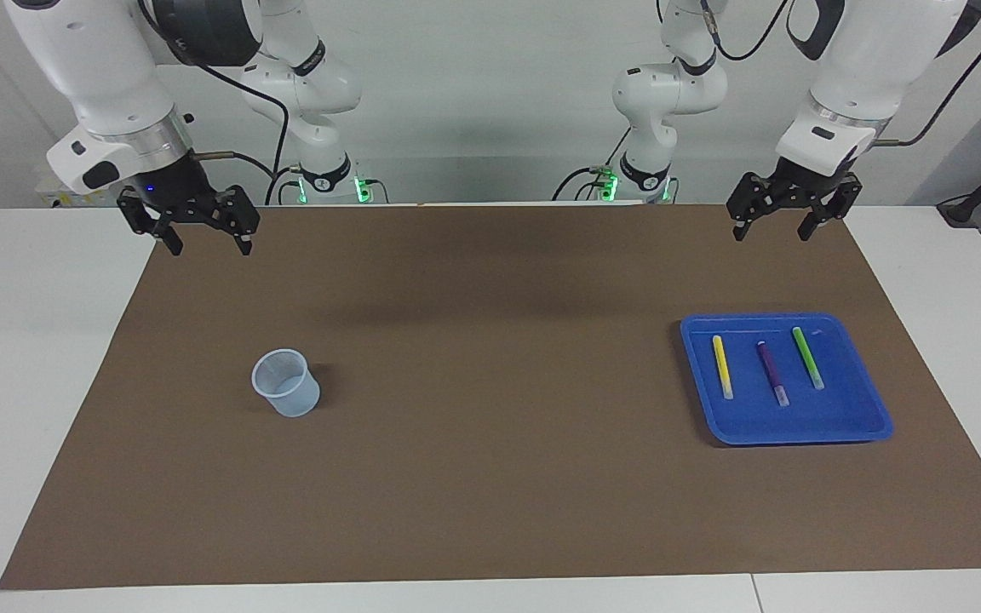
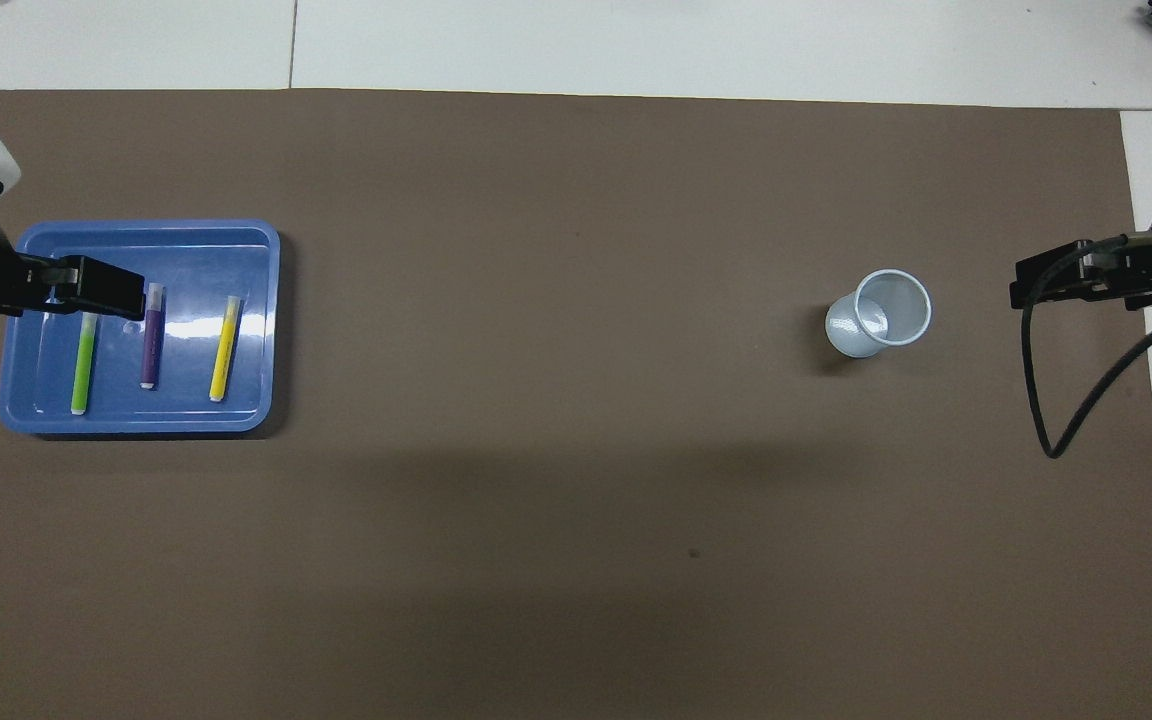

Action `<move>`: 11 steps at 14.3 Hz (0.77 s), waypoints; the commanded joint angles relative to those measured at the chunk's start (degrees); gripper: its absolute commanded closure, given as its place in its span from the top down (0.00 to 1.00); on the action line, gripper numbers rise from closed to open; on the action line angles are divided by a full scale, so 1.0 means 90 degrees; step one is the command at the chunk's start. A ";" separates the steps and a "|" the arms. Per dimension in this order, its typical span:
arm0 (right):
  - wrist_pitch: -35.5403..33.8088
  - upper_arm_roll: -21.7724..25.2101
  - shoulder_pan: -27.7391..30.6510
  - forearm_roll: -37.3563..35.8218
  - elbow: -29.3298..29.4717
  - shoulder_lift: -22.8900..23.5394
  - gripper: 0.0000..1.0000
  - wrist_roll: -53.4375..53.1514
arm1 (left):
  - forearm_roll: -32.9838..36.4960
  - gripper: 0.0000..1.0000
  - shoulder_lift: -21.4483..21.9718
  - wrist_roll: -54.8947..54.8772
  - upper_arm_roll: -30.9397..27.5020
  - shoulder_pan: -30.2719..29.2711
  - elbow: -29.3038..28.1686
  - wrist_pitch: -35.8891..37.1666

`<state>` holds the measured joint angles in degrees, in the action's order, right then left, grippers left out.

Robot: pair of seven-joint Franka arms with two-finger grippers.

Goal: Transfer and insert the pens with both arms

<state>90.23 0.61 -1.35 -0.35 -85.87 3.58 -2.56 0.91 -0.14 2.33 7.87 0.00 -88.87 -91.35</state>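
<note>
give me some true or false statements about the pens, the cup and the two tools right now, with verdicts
1. All three pens lie in the tray. True: yellow pen, purple pen and green pen.
2. The purple pen lies between the other two. True.
3. The cup holds a pen. False: it stands upright with no pen in it.
4. The left tool grips the green pen. False: it is open and holds nothing, raised over the tray.
5. The right tool is open. True: it holds nothing.
6. The cup stands in the tray. False: it stands on the mat toward the right arm's end of the table; the tray is toward the left arm's end.
</note>
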 commanded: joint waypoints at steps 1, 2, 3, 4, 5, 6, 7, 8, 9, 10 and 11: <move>-0.0025 -0.0029 0.0081 0.0166 -0.0195 -0.0173 1.00 0.0070 | 0.0026 1.00 0.0153 0.0063 -0.0015 0.0000 -0.0164 0.0043; -0.0035 -0.0029 0.0091 0.0166 -0.0195 -0.0173 1.00 0.0070 | 0.0026 1.00 0.0153 0.0063 -0.0015 0.0000 -0.0155 0.0043; -0.0035 -0.0029 0.0082 0.0166 -0.0195 -0.0173 1.00 0.0070 | 0.0026 1.00 0.0153 0.0063 -0.0015 0.0000 -0.0154 0.0043; -0.0064 -0.0029 0.0081 0.0166 -0.0195 -0.0173 1.00 0.0080 | 0.0016 1.00 0.0153 0.0063 -0.0015 0.0000 -0.0164 0.0043; -0.0103 -0.0029 0.0081 0.0166 -0.0195 -0.0173 1.00 0.0080 | 0.0016 1.00 0.0153 0.0063 -0.0015 0.0000 -0.0155 0.0043; -0.0113 -0.0029 0.0081 0.0166 -0.0195 -0.0173 1.00 0.0080 | 0.0016 1.00 0.0153 0.0063 -0.0015 0.0000 -0.0154 0.0043; -0.0103 -0.0029 0.0081 0.0166 -0.0195 -0.0173 1.00 0.0080 | 0.0026 1.00 0.0153 0.0063 -0.0015 0.0000 -0.0164 0.0043; -0.0103 -0.0029 0.0081 0.0166 -0.0195 -0.0173 1.00 0.0089 | 0.0026 1.00 0.0153 0.0063 -0.0015 0.0000 -0.0155 0.0043; -0.0094 -0.0029 0.0081 0.0166 -0.0195 -0.0173 1.00 0.0089 | 0.0026 1.00 0.0153 0.0063 -0.0015 0.0000 -0.0154 0.0043; -0.0094 -0.0039 0.0072 0.0166 -0.0195 -0.0173 1.00 0.0099 | 0.0026 1.00 0.0153 0.0063 -0.0015 0.0000 -0.0154 0.0043; -0.0103 -0.0039 0.0052 0.0166 -0.0195 -0.0173 1.00 0.0089 | 0.0026 1.00 0.0153 0.0063 -0.0015 0.0000 -0.0154 0.0043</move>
<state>89.80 0.55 -1.32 -0.35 -85.99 3.54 -2.56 0.91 -0.14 2.34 7.87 0.00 -88.87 -91.35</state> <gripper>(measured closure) 0.000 0.000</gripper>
